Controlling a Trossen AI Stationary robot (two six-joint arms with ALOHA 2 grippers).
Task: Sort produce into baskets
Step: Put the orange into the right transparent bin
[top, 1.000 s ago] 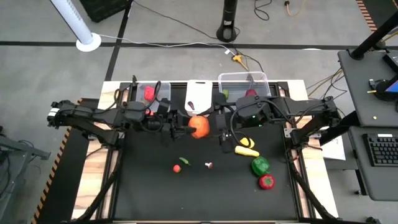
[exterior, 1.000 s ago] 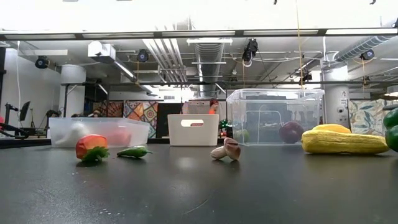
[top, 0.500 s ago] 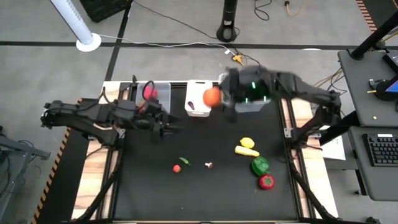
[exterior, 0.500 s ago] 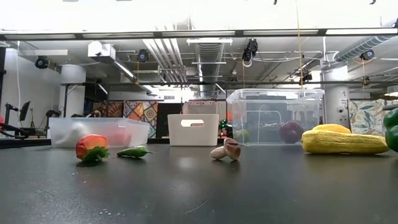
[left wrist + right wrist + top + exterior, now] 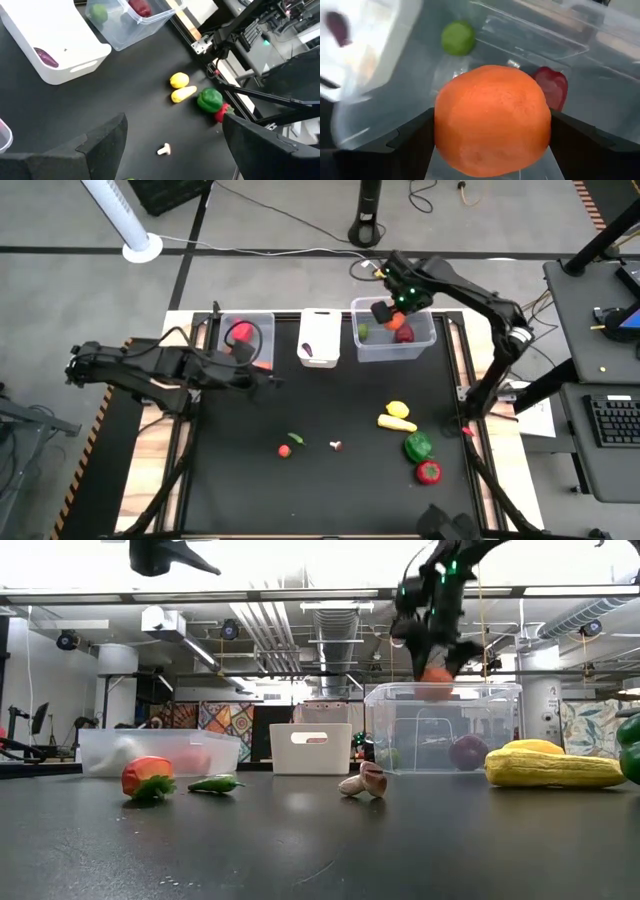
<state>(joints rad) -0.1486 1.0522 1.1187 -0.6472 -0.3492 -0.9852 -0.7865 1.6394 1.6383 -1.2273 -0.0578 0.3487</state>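
My right gripper (image 5: 385,312) is shut on the orange (image 5: 492,120) and holds it above the wider clear tub (image 5: 430,345) at the table's far right. A lime (image 5: 458,38) and a red piece (image 5: 552,87) lie in that tub. My left gripper (image 5: 272,380) is open and empty, above the table in front of the left clear tub (image 5: 268,320); its fingers (image 5: 100,145) stand wide apart. The white tub (image 5: 320,316) holds an eggplant (image 5: 47,58). A lemon (image 5: 398,409), a long yellow piece (image 5: 396,423), a green pepper (image 5: 418,446) and a red pepper (image 5: 429,472) lie at the right. My right gripper pinches the orange by two opposite sides (image 5: 442,135) between its two fingers (image 5: 412,142). The fingers come from above, pointing down into the tub. The orange is lifted clear, level with the tub's rim in the low view (image 5: 435,677).
A mushroom (image 5: 336,446), a green chili (image 5: 297,438) and a small red piece (image 5: 285,450) lie at the table's middle. The left clear tub holds a red piece (image 5: 240,332). Bare black tabletop lies at the near left.
My right gripper has carried the orange from the table's middle down and toward the far right, past the white tub, to above the wider clear tub. My left gripper has drawn back from the orange toward the table's left.
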